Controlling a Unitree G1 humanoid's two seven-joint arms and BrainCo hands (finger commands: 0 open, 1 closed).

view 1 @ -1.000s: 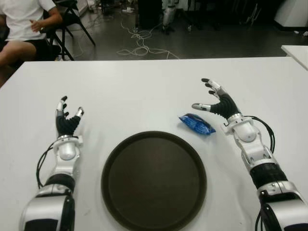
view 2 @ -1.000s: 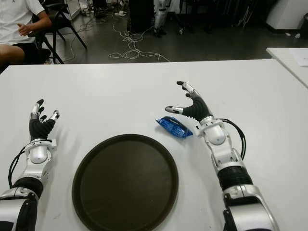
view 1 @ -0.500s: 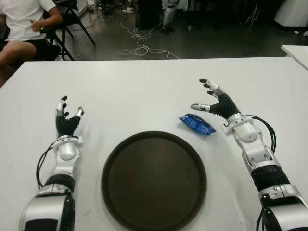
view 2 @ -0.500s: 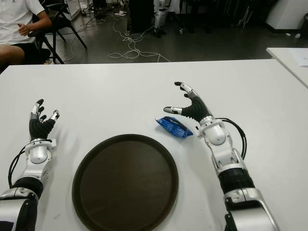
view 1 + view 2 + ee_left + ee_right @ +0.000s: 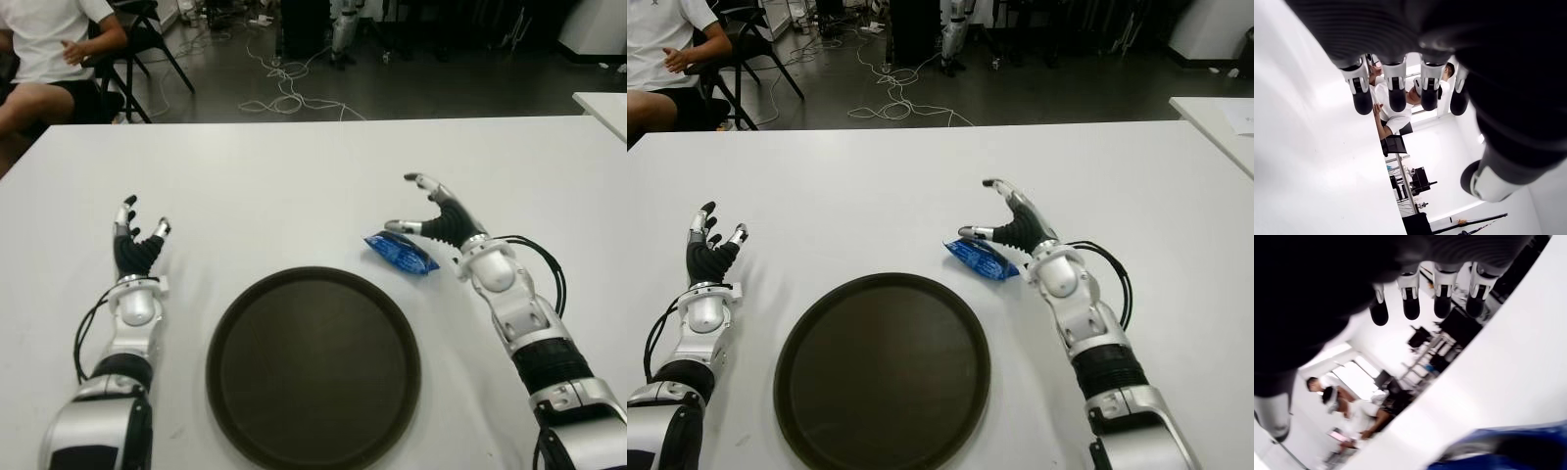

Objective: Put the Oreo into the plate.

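White tabletop (image 5: 294, 176): smooth, matte, broad; it carries everything below
Dark plate (image 5: 313, 367): round, flat, brown-black with a low raised rim, near the table's front edge between the two arms; nothing lies in it
Right hand (image 5: 433, 211): black ribbed palm, silver finger segments, dark tips; a second ago it stood higher with fingers fanned upward, now it has tipped forward and down over the packet; fingers spread and arched, thumb reaching toward the wrapper's far end, whether it touches I cannot tell; nothing gripped
Left hand (image 5: 137, 245): same build, on the table's left side, well apart from the plate's left rim; fingers upright and loosely spread, holding nothing; unchanged from before
Oreo (image 5: 400, 252): small glossy blue wrapper, crinkled, oblong, lying flat on the table just beyond the plate's right-hand rim and just beside the right hand; same spot as earlier
Person (image 5: 49, 49): seated beyond the table's far left corner, white shirt
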